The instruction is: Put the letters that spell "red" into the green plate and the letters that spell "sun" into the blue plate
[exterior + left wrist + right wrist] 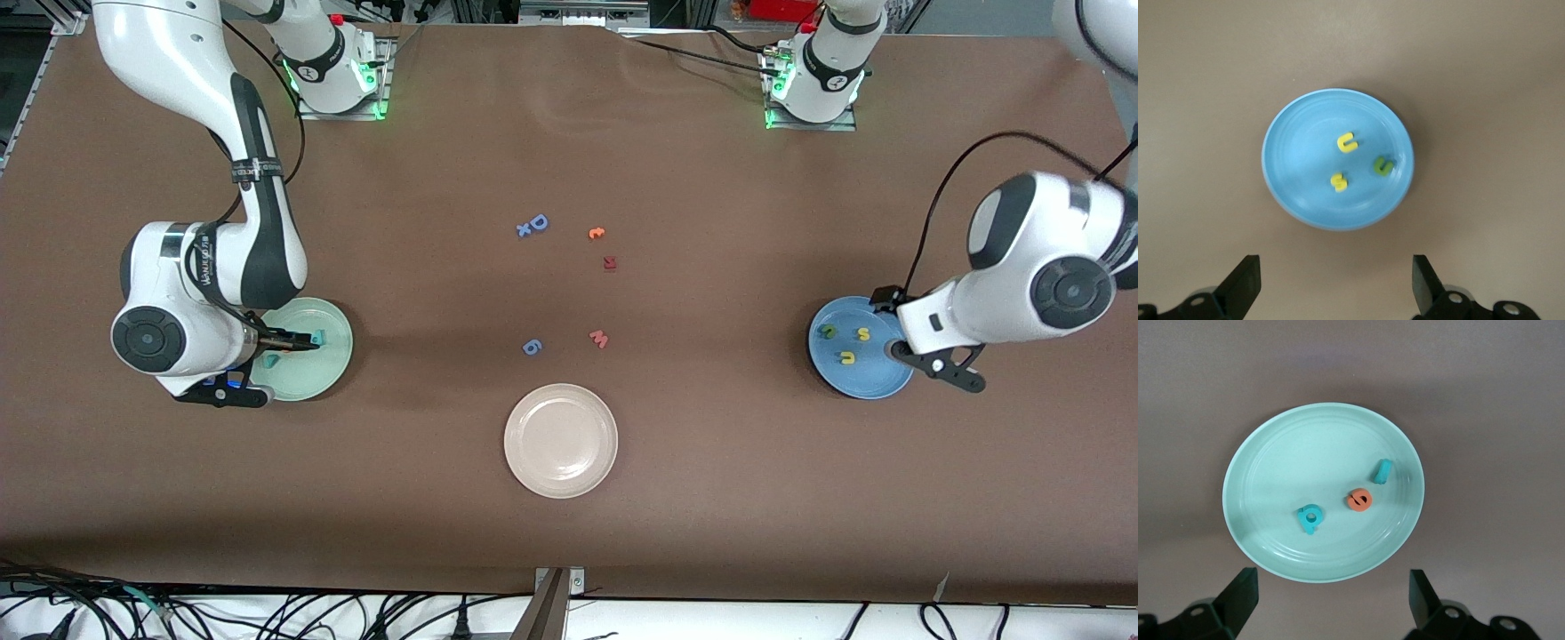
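Nearest the front camera, the cream plate (560, 440) sits bare. Farther up, the blue plate (1338, 159) holds the yellow "u" (1347, 142), yellow "s" (1339, 182) and green "n" (1383, 166); the left hand (1331, 287) hangs over its edge, fingers apart and empty. The green plate (1323, 491) holds the teal "d" (1310, 517), orange "e" (1359, 499) and teal "r" (1382, 471); the right hand (1331, 603) hovers there, spread wide. Both words look sorted. The risk: a low retreat could clip a rim and spill letters onto the surface (569, 160).
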